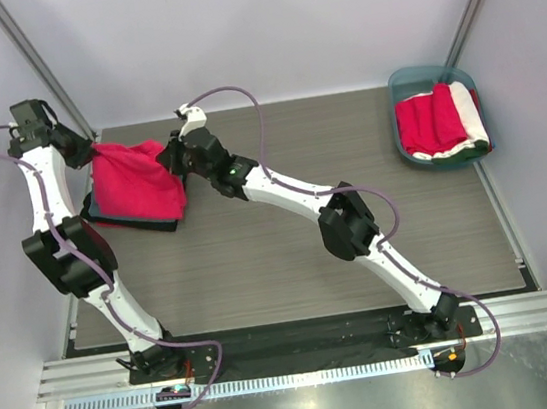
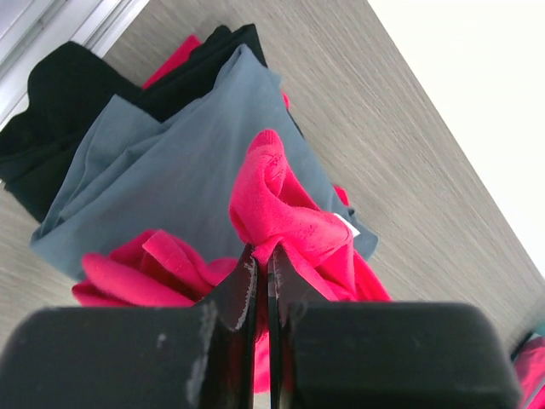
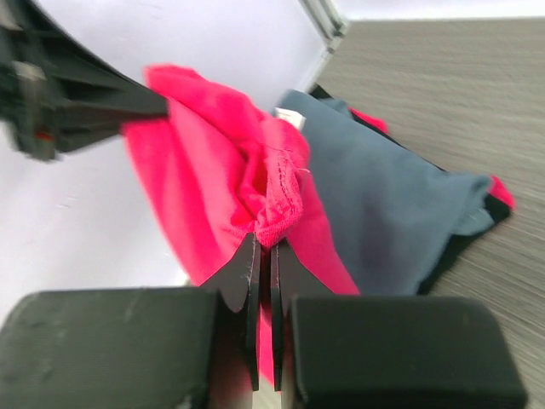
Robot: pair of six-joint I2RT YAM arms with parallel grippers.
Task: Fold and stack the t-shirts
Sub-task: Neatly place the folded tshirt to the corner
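A crimson-red t-shirt (image 1: 134,182) hangs over a stack at the table's far left. My left gripper (image 1: 91,153) is shut on its left edge, and the cloth (image 2: 281,209) bunches at the tips. My right gripper (image 1: 172,155) is shut on its right edge (image 3: 277,204). Under it lies a folded slate blue-grey t-shirt (image 2: 183,162), also in the right wrist view (image 3: 383,200), on top of black cloth (image 2: 60,102) and a red layer. More red and white shirts (image 1: 439,122) lie in a tub at the far right.
The teal plastic tub (image 1: 395,88) stands at the table's back right corner. White walls close in on the left and back. A metal rail (image 1: 302,347) runs along the near edge by the arm bases.
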